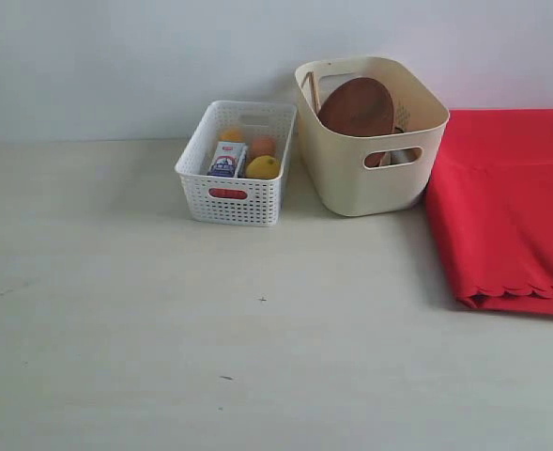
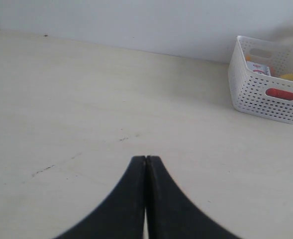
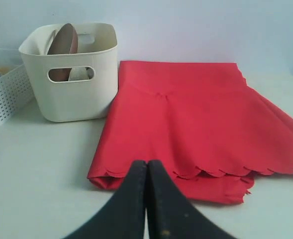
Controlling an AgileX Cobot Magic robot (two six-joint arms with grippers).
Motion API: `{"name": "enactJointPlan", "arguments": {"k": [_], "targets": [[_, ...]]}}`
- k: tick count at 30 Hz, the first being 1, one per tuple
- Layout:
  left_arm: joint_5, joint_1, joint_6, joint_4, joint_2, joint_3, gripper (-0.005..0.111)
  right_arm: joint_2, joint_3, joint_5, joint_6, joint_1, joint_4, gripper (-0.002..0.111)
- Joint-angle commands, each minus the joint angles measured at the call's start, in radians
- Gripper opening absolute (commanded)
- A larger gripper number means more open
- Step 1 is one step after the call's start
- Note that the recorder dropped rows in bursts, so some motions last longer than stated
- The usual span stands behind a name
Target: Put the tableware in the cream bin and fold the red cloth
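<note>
Red cloth (image 3: pixel 186 119) lies folded just ahead of the right gripper (image 3: pixel 146 163), its scalloped edge facing it, beside the cream bin (image 3: pixel 76 99) holding the brown plate (image 3: pixel 64 45). Both grippers are pinched closed, empty; the left gripper (image 2: pixel 146 159) sits well apart, so the right arm is nearer.

The black left gripper (image 2: pixel 146 158) is seen fully closed: its two smooth, curved, tapering fingers (image 2: pixel 122 209) are pressed flat together, and only a thin seam is left between them. The black right gripper (image 3: pixel 146 162), of the same curved build, is likewise seen closed, tip against tip.
</note>
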Motion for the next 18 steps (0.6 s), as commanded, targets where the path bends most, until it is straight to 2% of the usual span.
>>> {"name": "enactJointPlan", "arguments": {"k": [1,18], "targets": [[-0.010,0.002,-0.006,-0.009,-0.005,0.003,0.000,-0.007,0.005,-0.019,-0.014,0.003,0.008,0.000],[-0.010,0.002,-0.006,-0.009,-0.005,0.003,0.000,-0.007,0.005,-0.017,-0.018,0.003,0.014,0.000]]}}
